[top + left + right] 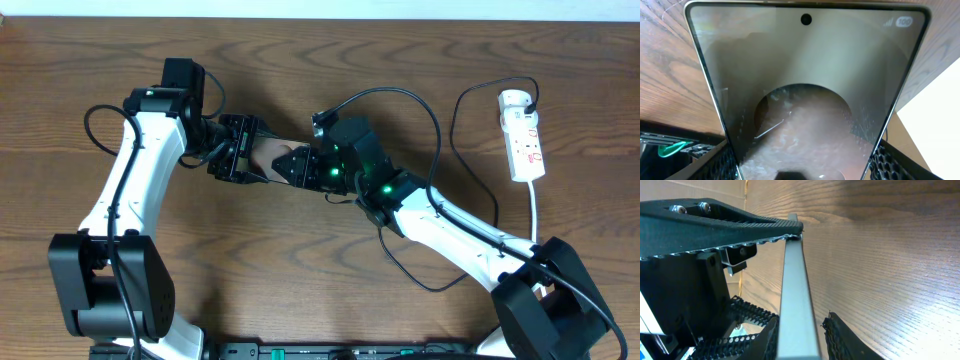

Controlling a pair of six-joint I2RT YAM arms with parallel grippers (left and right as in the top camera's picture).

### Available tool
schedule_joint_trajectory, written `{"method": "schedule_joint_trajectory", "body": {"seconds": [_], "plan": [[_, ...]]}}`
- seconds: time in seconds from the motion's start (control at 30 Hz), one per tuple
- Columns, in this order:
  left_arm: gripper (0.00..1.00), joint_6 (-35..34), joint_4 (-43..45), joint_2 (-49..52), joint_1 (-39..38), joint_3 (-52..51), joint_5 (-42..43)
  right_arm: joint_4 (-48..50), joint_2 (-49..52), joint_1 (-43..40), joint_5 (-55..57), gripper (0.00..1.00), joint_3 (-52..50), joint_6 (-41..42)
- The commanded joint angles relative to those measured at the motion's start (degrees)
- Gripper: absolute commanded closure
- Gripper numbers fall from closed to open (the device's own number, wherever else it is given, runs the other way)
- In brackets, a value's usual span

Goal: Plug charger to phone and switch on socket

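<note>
Phone (272,158) is up off the desk (300,280), caught between my two claws. Left claw (238,152) is clamped across its width: in the left wrist view the ribbed pads (722,162) sit tight against both side edges and the screen fills the frame. Its long axis runs straight from left claw to right claw (305,167). The punch-hole end points away from my left claw, so I reckon the port end sits deep on the left claw's side.

Right claw straddles the phone's thin edge. The right wrist view shows that edge running between my fingers, but I can't tell if they're pressing or just bracketing it.

The socket (524,135) lies well apart from the phone, out past my right arm, which is the nearer one to it. The charger (456,130) loops from the socket back toward the phone; I can't pick out its tip. Both arms are reaching inward, elbows out, wrists nearly nose to nose.
</note>
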Motion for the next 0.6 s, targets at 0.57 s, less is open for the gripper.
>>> {"method": "schedule_joint_trajectory", "body": {"seconds": [0.57], "plan": [[0.92,1.14,-0.33,-0.66,-0.20,0.42,2.34,0.13,-0.35,-0.35,0.55,0.85,1.07,0.37]]}}
